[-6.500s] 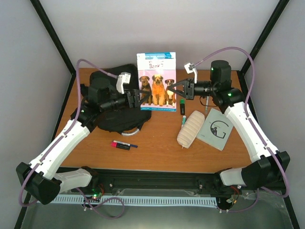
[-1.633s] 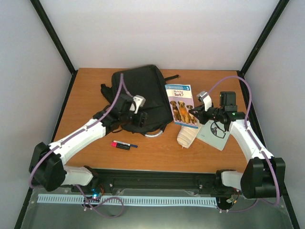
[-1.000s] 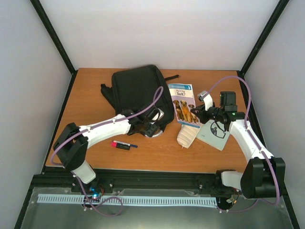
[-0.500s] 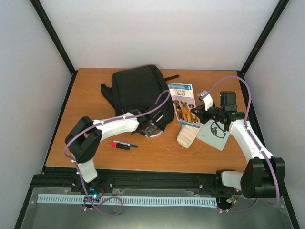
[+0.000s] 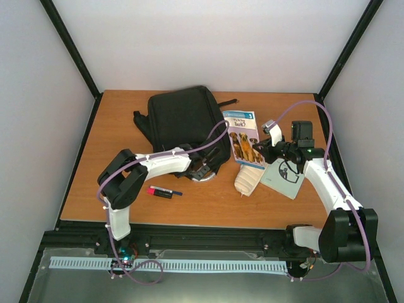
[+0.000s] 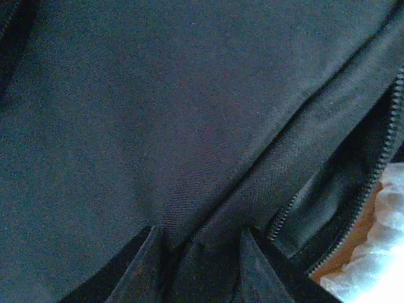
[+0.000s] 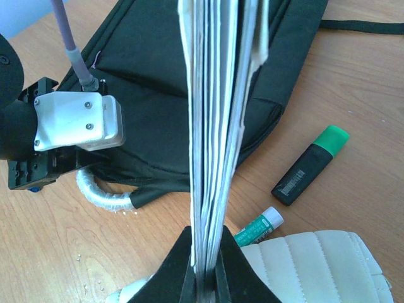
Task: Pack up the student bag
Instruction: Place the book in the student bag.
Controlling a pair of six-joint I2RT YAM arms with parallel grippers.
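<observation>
Place: robot test cell, lab-like.
Walls: plain white panels (image 5: pixel 208 44) closing off the back, left and right of the frame.
Frame: black struts (image 5: pixel 71 49) slanting through both upper corners.
Bench: wooden table (image 5: pixel 113 126) at centre, black mounting rail (image 5: pixel 208 238) along its lower edge.
Machinery: two white arms (image 5: pixel 325 183) trailing purple cable (image 5: pixel 297 105).

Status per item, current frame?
student bag: flat on table, zip looks partly open
left gripper: astride a bag fabric fold, grip unclear
right gripper: shut on dog book
dog book: closed, held on edge
highlighter: capped, lying flat
pencil pouch: lying flat
notebook: closed, flat
</observation>
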